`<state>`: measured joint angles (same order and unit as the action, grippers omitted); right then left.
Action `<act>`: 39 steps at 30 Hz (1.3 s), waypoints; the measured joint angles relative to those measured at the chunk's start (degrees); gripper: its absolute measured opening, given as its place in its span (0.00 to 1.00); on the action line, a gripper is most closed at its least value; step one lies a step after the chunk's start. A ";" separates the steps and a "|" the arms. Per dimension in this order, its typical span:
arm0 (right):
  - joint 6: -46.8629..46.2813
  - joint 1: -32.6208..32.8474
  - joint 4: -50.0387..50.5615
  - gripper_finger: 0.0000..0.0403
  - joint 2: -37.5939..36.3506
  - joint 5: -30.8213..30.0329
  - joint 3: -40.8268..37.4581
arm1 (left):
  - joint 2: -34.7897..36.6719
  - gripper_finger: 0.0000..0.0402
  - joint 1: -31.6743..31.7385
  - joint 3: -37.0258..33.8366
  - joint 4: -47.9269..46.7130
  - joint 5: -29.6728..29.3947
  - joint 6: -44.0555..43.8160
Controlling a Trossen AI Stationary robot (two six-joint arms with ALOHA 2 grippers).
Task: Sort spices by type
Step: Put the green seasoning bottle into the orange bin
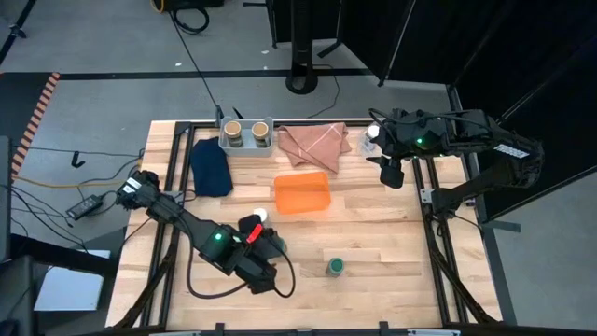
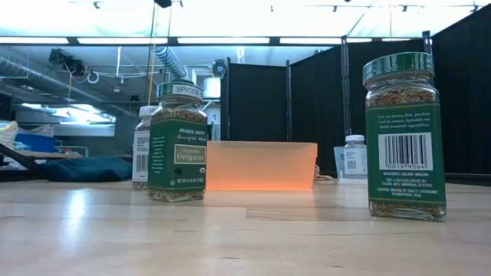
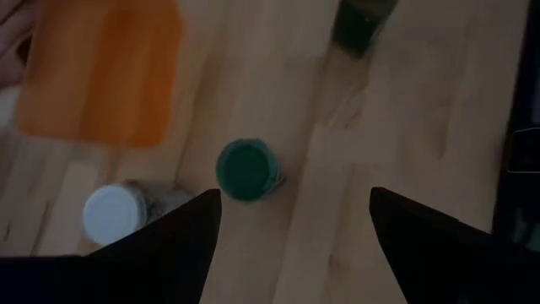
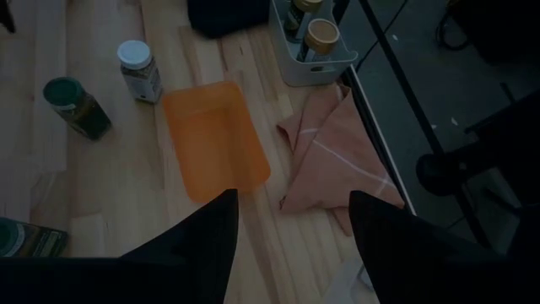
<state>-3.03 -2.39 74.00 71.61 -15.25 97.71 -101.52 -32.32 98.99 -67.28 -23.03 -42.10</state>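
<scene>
Left gripper [image 3: 295,194]: hangs over the table off the orange tray [image 1: 301,193]'s near left corner, above a green-capped jar [image 3: 246,169]. Fingers [image 3: 169,245] spread wide, with nothing between them and no hold on anything. Jar below stands upright, in line with the gap between the fingers, clear of both.

White-capped jar [image 3: 110,211]: stands just beside that green-capped one, on the side nearer the tray, also upright and untouched.

Second green-capped jar [image 1: 335,268]: stands alone on the bare wood, well apart from the tray, out past its near right corner.

Two tan-capped jars [image 1: 233,130] [image 1: 260,129]: sit side by side inside the pale grey bin [image 1: 245,145], beyond the tray's far left corner.

Second white-capped jar [image 2: 354,157]: shows in the low view to the right of the tray and farther back.

Right gripper [image 4: 293,194]: hovers high off the tray's far right side, by the table's edge. Fingers partly apart, empty, touching nothing.

Pink cloth [image 1: 314,144]: lies folded just beyond the tray's far edge, beside the bin. Dark blue cloth [image 1: 211,166]: lies off the tray's left side, near the bin.

Tray itself: empty of jars.
</scene>
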 joint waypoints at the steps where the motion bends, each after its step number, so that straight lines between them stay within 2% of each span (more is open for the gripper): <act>1: 0.00 0.00 0.00 0.58 0.00 0.00 0.00 | 0.01 0.76 0.02 -0.01 0.82 0.14 0.87; 9: 0.05 0.00 -1.31 0.58 0.00 0.00 0.00 | 0.03 0.76 0.67 -0.01 3.69 -0.59 4.48; 18: 0.37 0.00 -1.99 0.58 0.00 0.00 0.00 | 0.07 0.76 4.66 -0.01 5.17 6.53 13.79; 22: 0.16 0.00 -1.99 0.58 0.00 -0.02 0.00 | 0.60 0.77 5.49 -0.41 4.91 7.26 17.11; 25: -0.31 0.00 -1.99 0.58 0.00 -0.04 0.00 | 4.23 0.77 6.01 -5.25 7.89 7.34 17.79; 34: -1.76 0.00 -2.51 0.58 0.98 -0.10 0.00 | 20.45 0.77 8.54 -33.64 36.90 12.56 19.38; 39: -1.77 0.00 -3.41 0.58 2.60 -0.09 0.00 | 22.23 0.77 9.55 -38.65 40.77 15.25 22.35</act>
<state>-4.80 -2.39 70.59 74.22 -15.33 97.71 -79.29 -22.76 60.33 -26.51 -7.78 -19.75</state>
